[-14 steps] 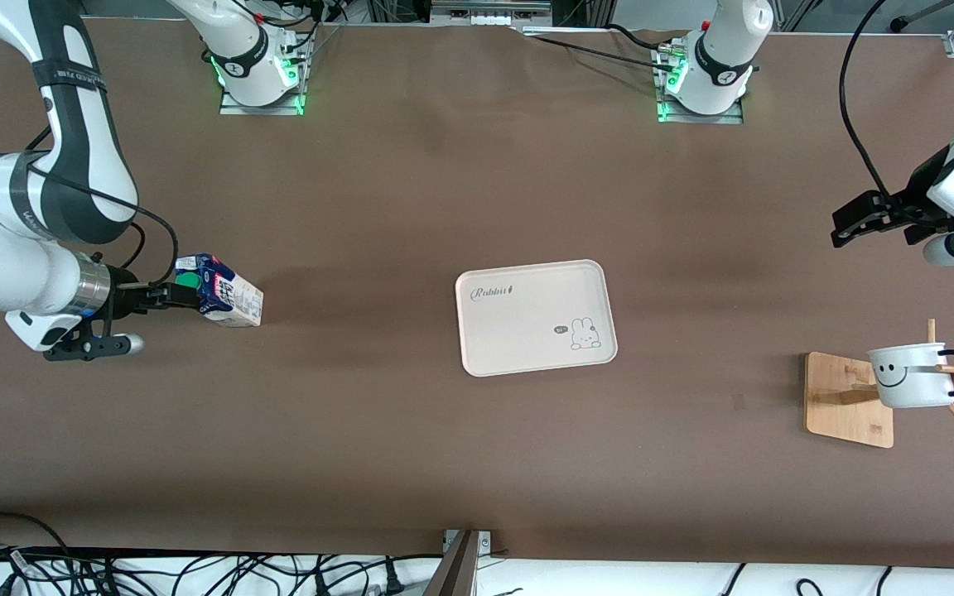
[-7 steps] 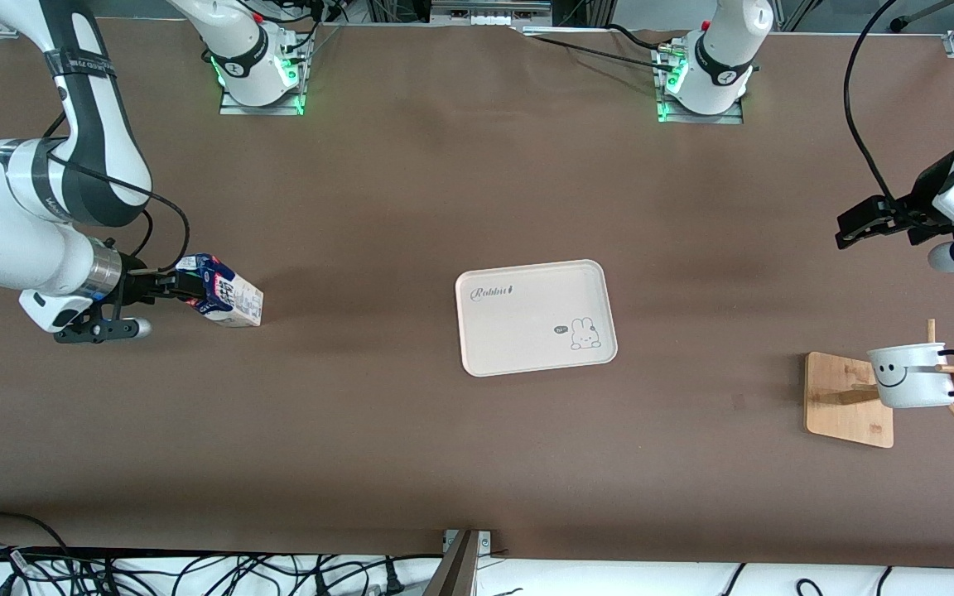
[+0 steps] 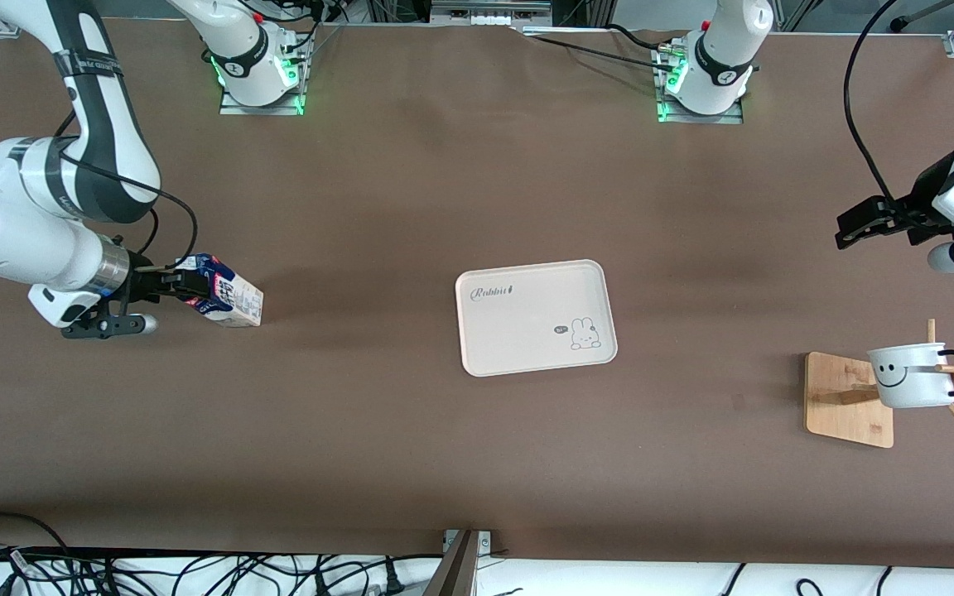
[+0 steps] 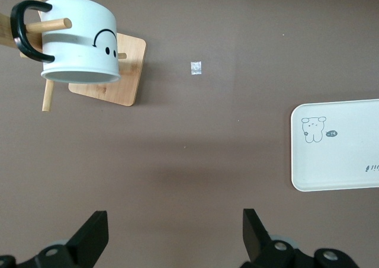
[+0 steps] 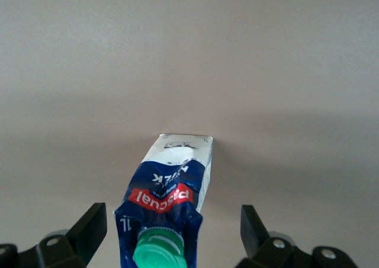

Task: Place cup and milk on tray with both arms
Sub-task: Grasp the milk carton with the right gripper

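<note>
The milk (image 3: 228,298) stands on the table toward the right arm's end. My right gripper (image 3: 183,285) is open, with its fingers either side of the carton's blue top and gaps showing. The right wrist view shows the milk (image 5: 172,191) and its green cap between the right gripper's (image 5: 172,220) fingers. The cup (image 3: 912,377) hangs on a peg of a wooden stand toward the left arm's end. My left gripper (image 3: 854,223) is open and empty over bare table, apart from the cup (image 4: 80,40). The tray (image 3: 518,327) lies mid-table with nothing on it.
The wooden stand (image 3: 845,406) has a flat base and several thin pegs; it also shows in the left wrist view (image 4: 121,78). A small pale scrap (image 4: 196,68) lies on the table between the stand and the tray (image 4: 343,161). Cables run along the table's front edge.
My right gripper has moved in along the table toward the milk, so its fingers now flank the carton's top and hide the green cap from the front. The left arm has shifted slightly.
</note>
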`<state>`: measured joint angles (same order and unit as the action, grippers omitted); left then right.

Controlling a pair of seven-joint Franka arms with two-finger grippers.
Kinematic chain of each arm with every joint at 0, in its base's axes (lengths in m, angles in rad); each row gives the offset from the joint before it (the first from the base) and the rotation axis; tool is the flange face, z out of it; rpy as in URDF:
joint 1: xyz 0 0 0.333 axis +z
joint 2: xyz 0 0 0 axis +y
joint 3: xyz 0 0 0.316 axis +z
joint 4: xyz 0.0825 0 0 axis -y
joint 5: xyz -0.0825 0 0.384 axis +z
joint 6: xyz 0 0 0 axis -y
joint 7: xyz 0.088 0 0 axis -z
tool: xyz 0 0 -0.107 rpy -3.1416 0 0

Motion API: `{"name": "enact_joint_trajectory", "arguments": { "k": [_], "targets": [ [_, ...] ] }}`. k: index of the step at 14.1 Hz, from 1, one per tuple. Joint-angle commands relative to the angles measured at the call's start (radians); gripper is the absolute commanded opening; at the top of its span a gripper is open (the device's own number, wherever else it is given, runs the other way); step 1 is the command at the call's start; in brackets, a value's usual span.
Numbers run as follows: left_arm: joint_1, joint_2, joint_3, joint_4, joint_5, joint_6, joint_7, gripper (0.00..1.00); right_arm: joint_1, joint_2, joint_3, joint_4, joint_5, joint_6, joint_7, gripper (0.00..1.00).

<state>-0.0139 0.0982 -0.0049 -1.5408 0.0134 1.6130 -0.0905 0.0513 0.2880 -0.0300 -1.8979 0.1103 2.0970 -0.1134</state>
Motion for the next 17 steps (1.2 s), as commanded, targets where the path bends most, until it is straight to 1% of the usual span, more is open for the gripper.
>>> {"name": "enact_joint_trajectory", "arguments": {
  "k": [1, 5, 12, 15, 17],
  "targets": [
    [0.006, 0.012, -0.006, 0.031, 0.0, -0.022, 0.008, 1.0, 0.002, -0.052, 0.013, -0.075, 0.009, 0.044, 0.017, 1.0],
    [0.008, 0.017, -0.004, 0.031, 0.0, -0.021, 0.008, 1.0, 0.002, -0.061, 0.028, -0.09, 0.011, 0.043, 0.053, 1.0],
    [0.012, 0.04, -0.001, 0.036, 0.0, -0.018, 0.006, 1.0, 0.002, -0.061, 0.027, -0.122, 0.014, 0.043, 0.057, 1.0],
    [0.008, 0.04, -0.003, 0.038, 0.034, -0.016, 0.002, 1.0, 0.001, -0.059, 0.018, -0.122, 0.019, 0.037, 0.058, 1.0],
    [0.003, 0.041, -0.004, 0.036, 0.036, -0.015, -0.002, 1.0, -0.001, -0.059, 0.015, -0.124, 0.019, 0.032, 0.058, 1.0]
  ]
}}
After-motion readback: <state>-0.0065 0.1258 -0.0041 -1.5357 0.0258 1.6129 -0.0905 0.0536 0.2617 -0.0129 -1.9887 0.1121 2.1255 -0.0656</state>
